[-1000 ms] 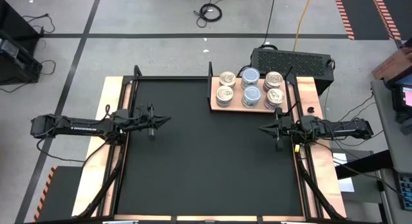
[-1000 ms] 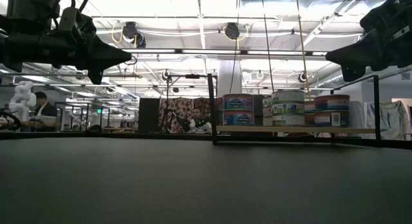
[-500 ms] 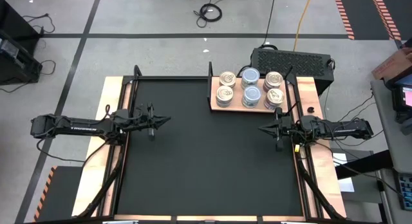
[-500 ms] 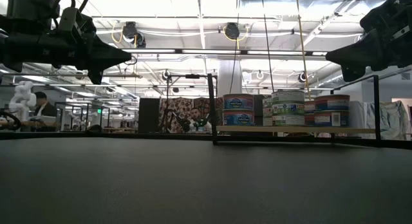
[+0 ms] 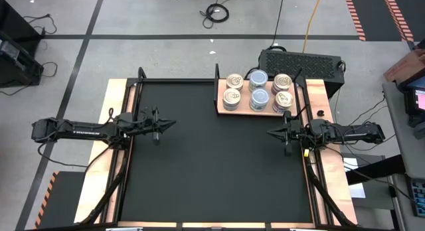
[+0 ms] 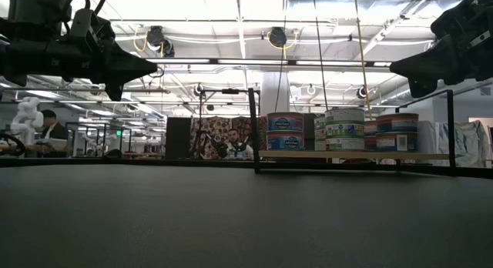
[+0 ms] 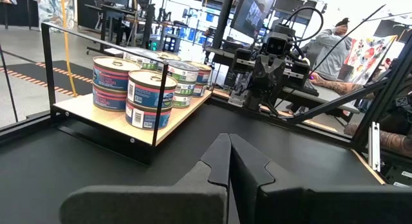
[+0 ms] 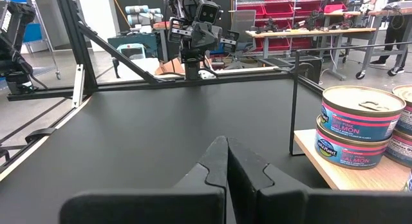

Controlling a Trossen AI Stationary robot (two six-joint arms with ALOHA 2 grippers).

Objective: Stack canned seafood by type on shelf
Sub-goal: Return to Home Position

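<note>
While both arms hang above the black table mat (image 5: pixel 212 164), I see the left gripper (image 5: pixel 170 124) over its left side and the right gripper (image 5: pixel 271 132) over its right side, their tips pointing at each other and well apart. Each wrist view shows that arm's dark fingers (image 7: pixel 248 169) pressed together, clenched on nothing. The small flat round seafood tins (image 5: pixel 258 98) stand in six stacks on the flat light-brown wooden shelf board (image 5: pixel 244 110), at the table's far edge on the right arm's side. Cream-gold pull-tab lids top the two outer columns, silvery-blue lids the middle one. The right gripper is near the shelf board, not touching it.
</note>
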